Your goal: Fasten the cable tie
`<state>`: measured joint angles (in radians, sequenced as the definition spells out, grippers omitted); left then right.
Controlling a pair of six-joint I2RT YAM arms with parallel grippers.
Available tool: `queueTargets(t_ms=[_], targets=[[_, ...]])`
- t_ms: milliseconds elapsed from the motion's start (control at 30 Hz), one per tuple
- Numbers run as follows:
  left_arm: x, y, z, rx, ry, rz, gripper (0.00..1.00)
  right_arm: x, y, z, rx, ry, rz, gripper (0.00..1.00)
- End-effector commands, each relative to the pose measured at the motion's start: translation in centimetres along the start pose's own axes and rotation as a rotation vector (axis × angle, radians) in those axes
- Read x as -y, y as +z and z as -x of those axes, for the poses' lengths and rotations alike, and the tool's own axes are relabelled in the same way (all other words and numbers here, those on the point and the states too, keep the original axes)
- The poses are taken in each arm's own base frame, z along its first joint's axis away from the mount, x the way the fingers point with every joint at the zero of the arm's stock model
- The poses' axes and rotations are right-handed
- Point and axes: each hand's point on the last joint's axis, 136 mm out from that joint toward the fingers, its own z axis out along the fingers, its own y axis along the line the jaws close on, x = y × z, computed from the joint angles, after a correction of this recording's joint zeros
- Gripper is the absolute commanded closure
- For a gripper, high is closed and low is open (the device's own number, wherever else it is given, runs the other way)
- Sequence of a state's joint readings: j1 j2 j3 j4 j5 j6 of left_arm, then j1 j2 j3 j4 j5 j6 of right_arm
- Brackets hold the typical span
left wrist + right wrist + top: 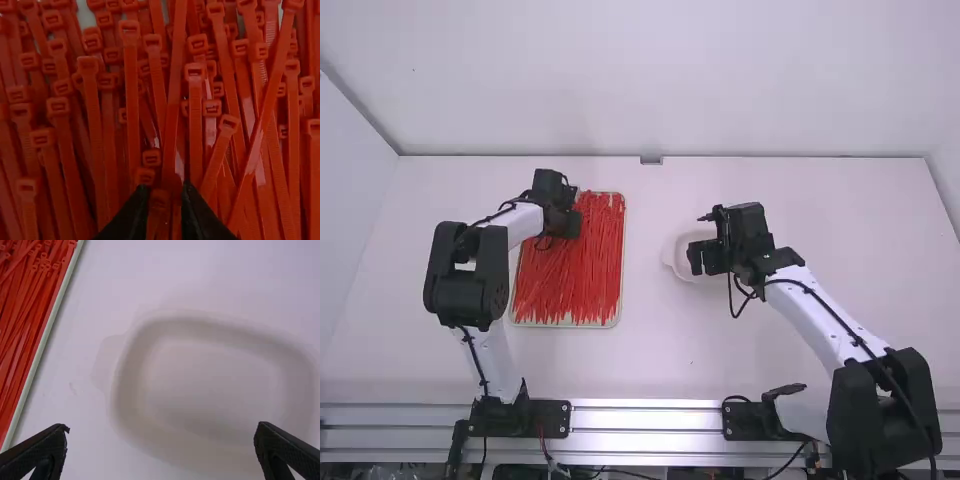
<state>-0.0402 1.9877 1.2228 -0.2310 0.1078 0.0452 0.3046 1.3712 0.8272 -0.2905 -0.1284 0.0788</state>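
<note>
Your left claw [164,200] is slightly open around a red cable tie [172,125] among many on the tray [622,262]. Your right claw [160,430] hangs wide open over the white dish [210,380].

Ties [570,265]: red plastic, all unfastened, straps straight. They are piled loose in a dense heap on a flat tray [622,255] on the left half of the table [800,200]. Most are laid lengthwise along the tray, overlapped and crossed at slight angles. Square heads [197,44] are clustered at the tray's far end, many with slots turned up.
</note>
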Motion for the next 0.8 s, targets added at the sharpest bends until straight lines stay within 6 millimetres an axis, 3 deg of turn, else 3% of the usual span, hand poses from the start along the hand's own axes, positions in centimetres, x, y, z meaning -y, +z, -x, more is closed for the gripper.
queueTargets(t_ms=[0, 767], targets=[[0.06, 0.06, -0.61, -0.014, 0.001, -0.005, 0.82, -0.19, -0.47, 1.47, 0.030, 0.000, 0.007, 0.00], [-0.44, 0.00, 0.31, 0.023, -0.030, 0.024, 0.92, -0.19, -0.47, 1.47, 0.030, 0.000, 0.007, 0.00]])
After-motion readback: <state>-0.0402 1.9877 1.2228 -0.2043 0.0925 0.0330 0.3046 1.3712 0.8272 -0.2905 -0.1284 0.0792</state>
